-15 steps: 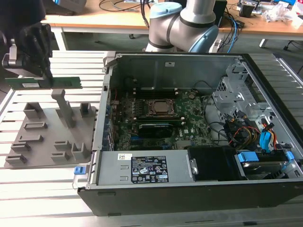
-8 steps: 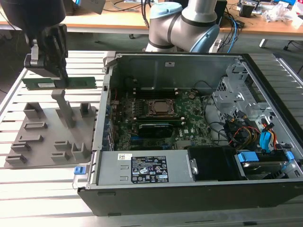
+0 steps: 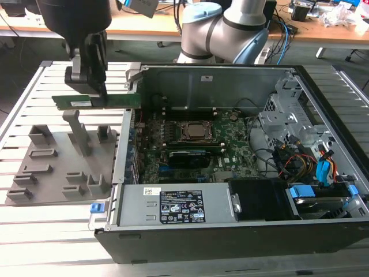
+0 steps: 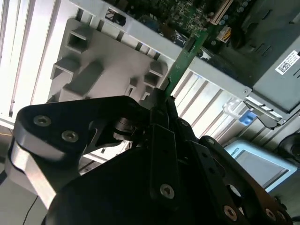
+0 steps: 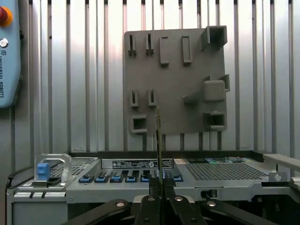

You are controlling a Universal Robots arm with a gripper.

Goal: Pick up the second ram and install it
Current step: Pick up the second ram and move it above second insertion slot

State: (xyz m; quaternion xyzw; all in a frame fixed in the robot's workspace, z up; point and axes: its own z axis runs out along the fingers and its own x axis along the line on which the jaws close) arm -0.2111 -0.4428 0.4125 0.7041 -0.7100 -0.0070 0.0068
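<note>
second ram [image 3: 122, 100]: a thin green stick held level and clear of every surface, pinched near its middle by the gripper [image 3: 95, 95], whose fingers are closed flat against both faces of the board. in the second wrist view the second ram [image 4: 187, 54] juts straight out from the closed gripper [image 4: 161, 101]; in the first wrist view it appears edge-on [image 5: 158, 140] as a narrow line rising from the gripper [image 5: 159, 190]. directly beneath the stick lies the grey fixture [image 3: 52, 167], its upright posts not touching the board; the same fixture appears in both wrist views [image 4: 108, 56] [image 5: 173, 84]. the fixture rests on the slatted metal worktop [image 3: 46, 236]. just beside it, towards the exterior view's right, stands the open computer case [image 3: 207, 83], one end of the stick reaching over the case's near wall. inside the case lie the motherboard [image 3: 233, 144] and its cpu socket [image 3: 196, 131], well apart from the held stick.
</note>
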